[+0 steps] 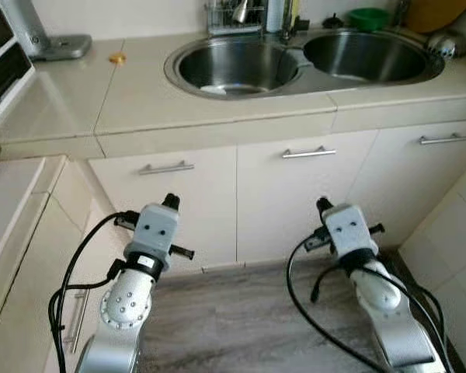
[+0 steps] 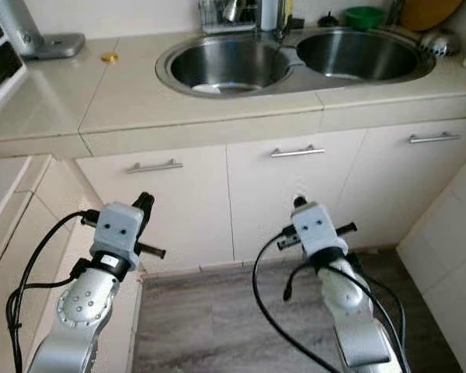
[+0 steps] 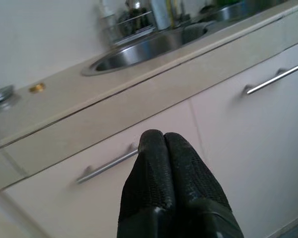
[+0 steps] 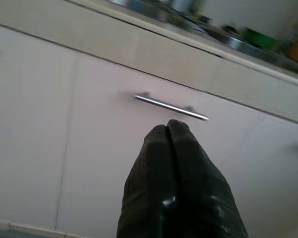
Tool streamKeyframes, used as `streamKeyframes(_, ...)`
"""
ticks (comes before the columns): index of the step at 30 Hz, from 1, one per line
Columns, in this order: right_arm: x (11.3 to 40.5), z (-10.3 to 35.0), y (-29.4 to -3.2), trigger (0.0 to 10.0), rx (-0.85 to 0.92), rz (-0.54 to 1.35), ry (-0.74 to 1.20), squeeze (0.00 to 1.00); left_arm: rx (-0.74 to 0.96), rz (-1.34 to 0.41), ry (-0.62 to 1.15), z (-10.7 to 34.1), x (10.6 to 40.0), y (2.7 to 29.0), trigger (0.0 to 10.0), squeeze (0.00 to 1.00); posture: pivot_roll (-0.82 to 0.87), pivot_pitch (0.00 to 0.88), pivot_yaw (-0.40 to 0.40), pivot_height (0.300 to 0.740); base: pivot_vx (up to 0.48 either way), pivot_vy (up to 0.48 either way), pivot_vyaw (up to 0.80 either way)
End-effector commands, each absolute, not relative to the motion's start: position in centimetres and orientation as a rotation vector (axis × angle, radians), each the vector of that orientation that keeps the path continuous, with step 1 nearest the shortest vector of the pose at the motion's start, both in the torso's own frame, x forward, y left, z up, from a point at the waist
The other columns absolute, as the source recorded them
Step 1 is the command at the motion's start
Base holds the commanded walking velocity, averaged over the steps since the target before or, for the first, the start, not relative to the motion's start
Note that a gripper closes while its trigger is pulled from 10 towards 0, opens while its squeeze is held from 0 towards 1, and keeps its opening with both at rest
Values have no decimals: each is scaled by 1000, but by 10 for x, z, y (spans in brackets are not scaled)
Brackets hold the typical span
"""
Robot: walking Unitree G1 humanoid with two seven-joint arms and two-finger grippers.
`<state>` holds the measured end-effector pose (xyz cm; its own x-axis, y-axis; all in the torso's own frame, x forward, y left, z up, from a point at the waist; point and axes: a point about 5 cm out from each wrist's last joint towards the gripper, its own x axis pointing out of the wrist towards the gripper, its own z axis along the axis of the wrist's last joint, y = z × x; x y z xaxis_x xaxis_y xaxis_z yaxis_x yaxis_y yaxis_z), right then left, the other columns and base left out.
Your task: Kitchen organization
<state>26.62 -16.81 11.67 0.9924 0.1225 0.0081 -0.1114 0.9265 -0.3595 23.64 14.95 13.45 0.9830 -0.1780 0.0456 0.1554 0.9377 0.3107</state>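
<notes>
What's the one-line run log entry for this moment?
left tool: shut, empty, facing cabinet handle | right tool: shut, empty, below middle handle | sink: ahead on counter

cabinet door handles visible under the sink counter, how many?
3. Left handle on the door below the left basin, middle handle between the basins, right handle at the right edge. More may lie outside the frame.

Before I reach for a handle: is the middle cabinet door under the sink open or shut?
Shut. The middle cabinet door sits flush with its neighbours, handle level, no gap showing.
</notes>
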Motion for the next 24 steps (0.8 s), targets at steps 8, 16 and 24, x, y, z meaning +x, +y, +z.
streamKeyframes(8, 273, 123, -181, 10000, -356, -1, -45, 0, 329, -150, -121, 142, 244, 153, 10000, 0, -8, 0, 16, 740, 0, 120, -800)
streamKeyframes(16, 276, 127, -189, 10000, -384, -78, -60, 0, 302, -145, -152, 147, 250, 156, 10000, 0, -12, 2, 15, 740, 49, 0, -780)
streamKeyframes(24, 276, 128, -189, 10000, -377, -98, -68, 0, 285, -139, -166, 150, 254, 156, 10000, 0, -11, 12, 15, 740, 477, 0, -775)
